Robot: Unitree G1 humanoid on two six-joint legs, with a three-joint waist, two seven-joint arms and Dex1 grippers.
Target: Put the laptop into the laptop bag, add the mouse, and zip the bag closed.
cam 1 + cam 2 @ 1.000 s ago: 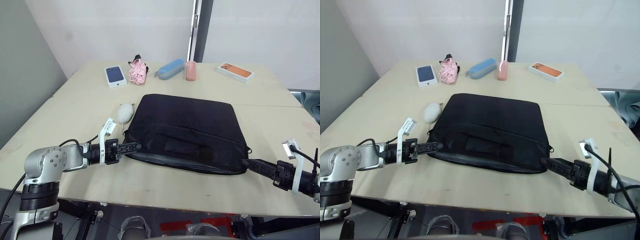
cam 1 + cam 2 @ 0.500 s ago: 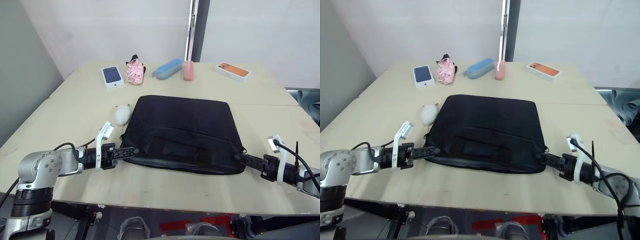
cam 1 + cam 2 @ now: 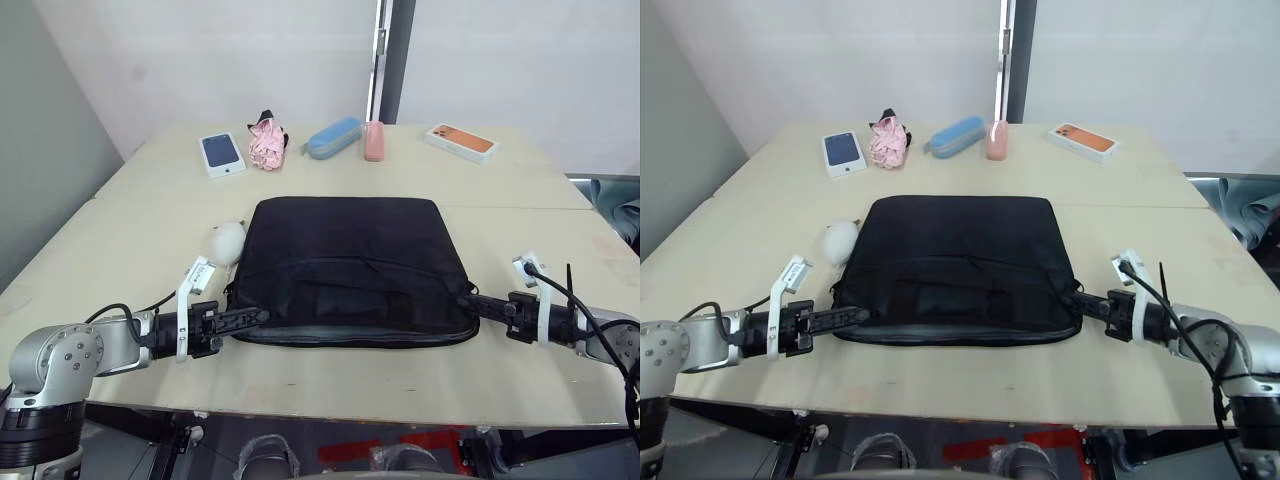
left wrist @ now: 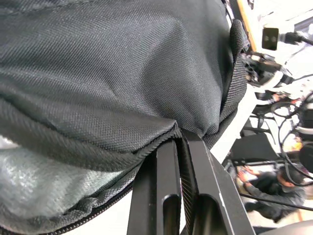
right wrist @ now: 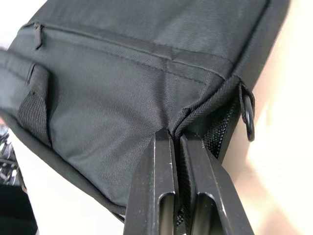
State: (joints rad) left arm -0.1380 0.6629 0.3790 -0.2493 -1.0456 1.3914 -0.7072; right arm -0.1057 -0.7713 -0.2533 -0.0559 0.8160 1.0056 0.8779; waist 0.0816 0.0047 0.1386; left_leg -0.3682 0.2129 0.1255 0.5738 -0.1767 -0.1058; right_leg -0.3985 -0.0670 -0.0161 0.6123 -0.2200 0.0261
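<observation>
As seen from the head views, the scene: wooden surface (image 3: 120, 230) with the laptop bag (image 3: 350, 265) lying flat near its front edge.
Laptop bag: black fabric, front pocket and handles facing the robot; silver visible inside the open seam at its left corner in the left wrist view.
Left hand (image 3: 258, 317): at the bag's front-left corner, 2 fingers closed on a fold of the bag's edge fabric, pinched between them in the left wrist view (image 4: 178, 161).
Right hand (image 3: 476, 303): at the bag's front-right corner, fingers closed on the bag's corner seam, just beside a small black ring (image 5: 247, 112).
Mouse (image 3: 226, 241): white, on the surface touching or just beside the bag's left edge; apart from both hands.
Laptop: cannot tell beyond the silver glimpse at the seam.
Back of surface: blue phone box (image 3: 222, 154), pink crumpled cloth (image 3: 267, 143), blue case (image 3: 334, 137), pink upright container (image 3: 374, 141), orange phone box (image 3: 461, 143), all well apart from the bag.
</observation>
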